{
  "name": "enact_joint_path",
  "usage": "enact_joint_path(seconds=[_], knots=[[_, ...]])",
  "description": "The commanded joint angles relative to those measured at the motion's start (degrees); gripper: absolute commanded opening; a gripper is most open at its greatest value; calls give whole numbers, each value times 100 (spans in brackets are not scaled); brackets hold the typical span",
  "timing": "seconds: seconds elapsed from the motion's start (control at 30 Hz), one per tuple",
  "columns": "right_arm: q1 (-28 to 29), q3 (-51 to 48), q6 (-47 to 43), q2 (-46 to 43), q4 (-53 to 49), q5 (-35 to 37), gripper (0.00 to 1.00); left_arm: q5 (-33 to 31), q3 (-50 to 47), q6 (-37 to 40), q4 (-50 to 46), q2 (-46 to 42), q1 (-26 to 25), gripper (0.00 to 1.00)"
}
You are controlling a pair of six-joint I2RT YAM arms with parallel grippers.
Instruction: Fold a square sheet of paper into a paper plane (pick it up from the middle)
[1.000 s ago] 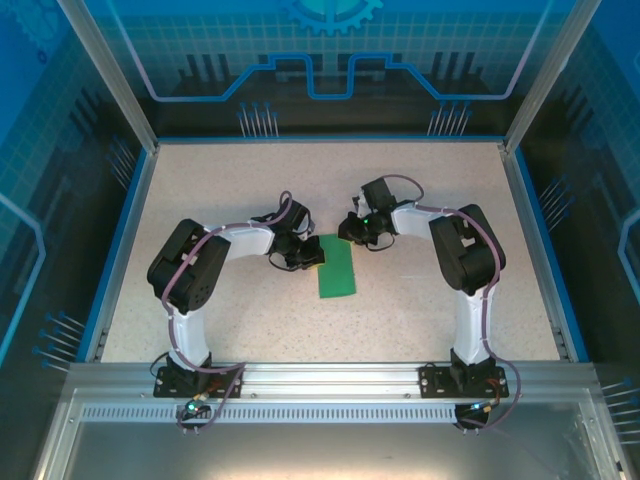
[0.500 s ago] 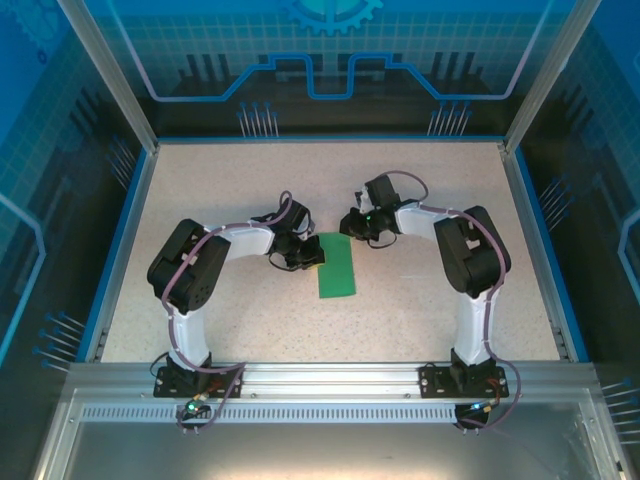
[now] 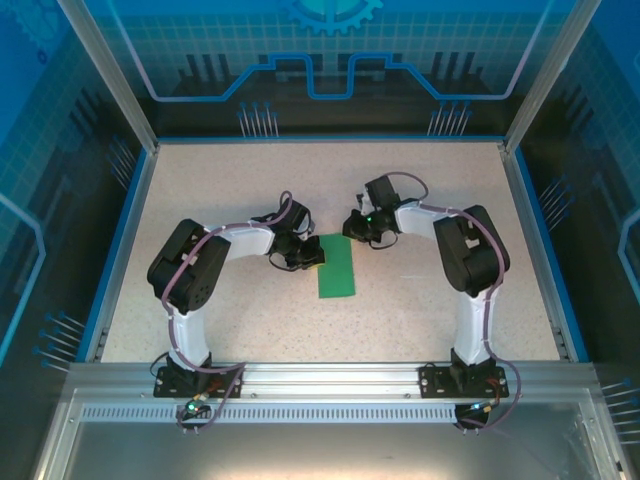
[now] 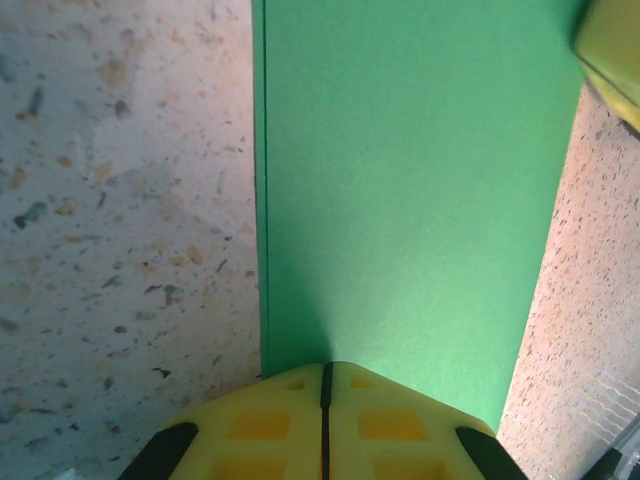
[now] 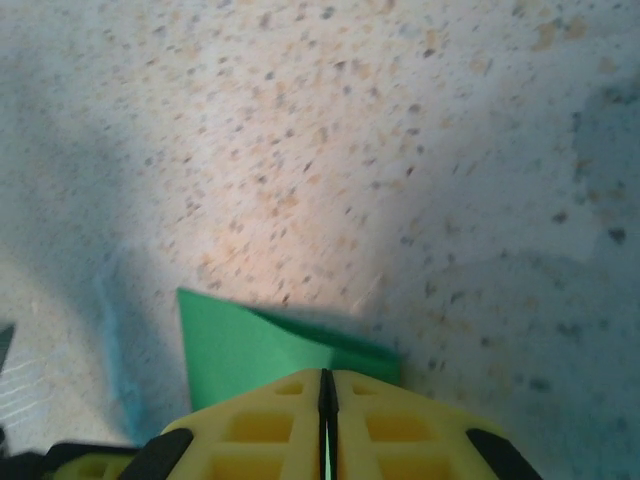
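Observation:
The square sheet of paper [image 3: 337, 268] lies on the table as a narrow bright-green rectangle, folded double. My left gripper [image 3: 316, 256] is shut, its tips resting on the paper's left edge about halfway along; in the left wrist view the paper [image 4: 400, 180] stretches flat ahead of the shut left gripper [image 4: 326, 368]. My right gripper [image 3: 352, 228] sits at the paper's far right corner. In the right wrist view a raised corner of the paper [image 5: 240, 350] runs in under the right gripper [image 5: 327, 375], and a green sliver shows between its closed jaws.
The speckled table [image 3: 230, 190] is bounded by a blue rim [image 3: 125, 240] and clear enclosure walls. A yellow finger of the right gripper [image 4: 612, 50] shows at the top right of the left wrist view.
The right gripper has closed a little further on the paper's far corner and shifted slightly. The left arm and the rest of the paper have not moved.

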Motion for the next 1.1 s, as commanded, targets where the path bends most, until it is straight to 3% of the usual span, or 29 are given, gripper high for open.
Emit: enact_joint_path(seconds=[0.0,0.2,0.6,0.9,1.07], knots=[[119,-352,-240,-747,-246,-164,13,-552,-256,88,-779,196,-77,9],[372,-1077,-240,-1072,-278,-393,13,-631,-424,12,-740,-97,-79,10],[672,-1090,-319,-518,-282,-468,13,-557,-560,-88,-686,-706,-79,11],[760,-1047,-495,-298,-245,-745,12,15,-291,-284,-224,-904,-71,25],[825,-935,-879,-206,-128,-1229,12,302,41,-430,85,-539,-54,25]])
